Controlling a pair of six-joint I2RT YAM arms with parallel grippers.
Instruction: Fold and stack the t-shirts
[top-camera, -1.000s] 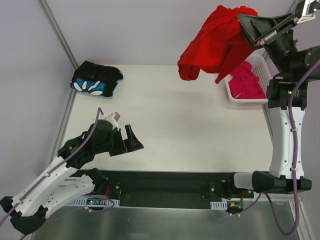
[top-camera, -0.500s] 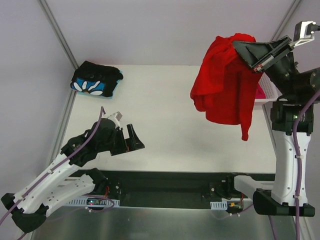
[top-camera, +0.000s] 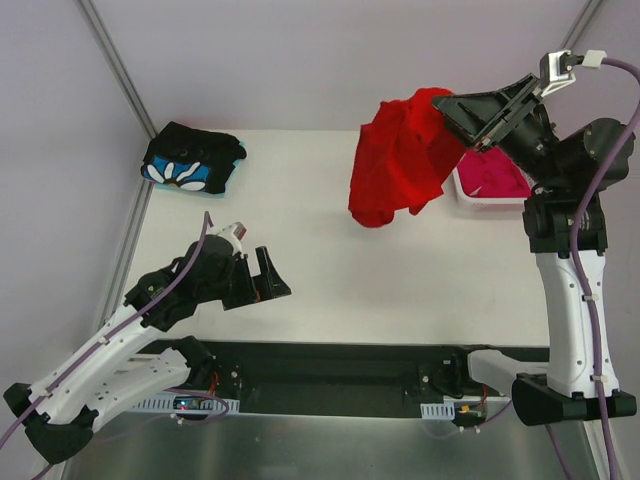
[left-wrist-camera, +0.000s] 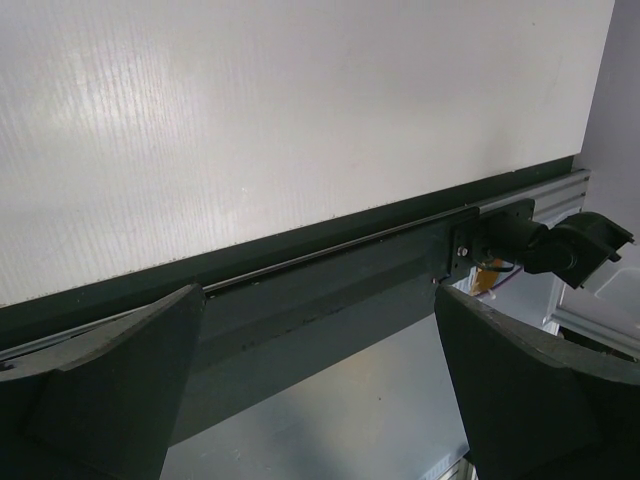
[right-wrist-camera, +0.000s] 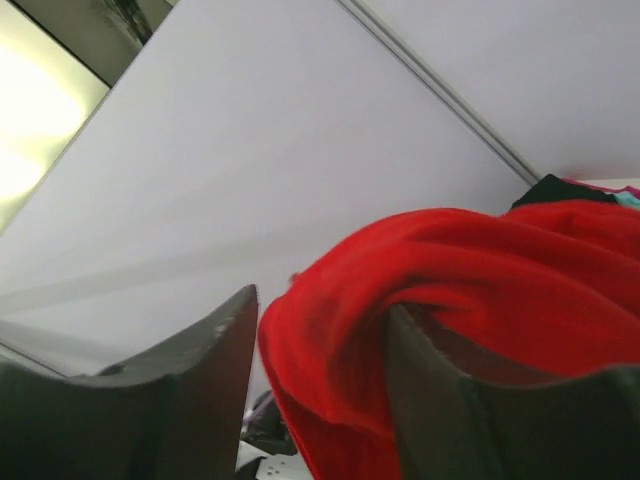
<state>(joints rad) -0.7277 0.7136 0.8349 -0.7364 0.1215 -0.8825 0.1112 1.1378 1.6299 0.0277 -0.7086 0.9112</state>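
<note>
white table (top-camera: 330, 260) below red t-shirt (top-camera: 395, 170) in right gripper (top-camera: 452, 120)

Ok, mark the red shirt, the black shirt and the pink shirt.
red shirt (top-camera: 398, 170), top view, middle of the hanging cloth.
black shirt (top-camera: 192, 158), top view, centre of the folded bundle.
pink shirt (top-camera: 492, 180), top view, middle of the visible cloth.

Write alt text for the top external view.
The right gripper holds a bunched red t-shirt above the table. A folded black flowered t-shirt lies far left; a pink t-shirt sits in the basket. The left gripper is open.
</note>
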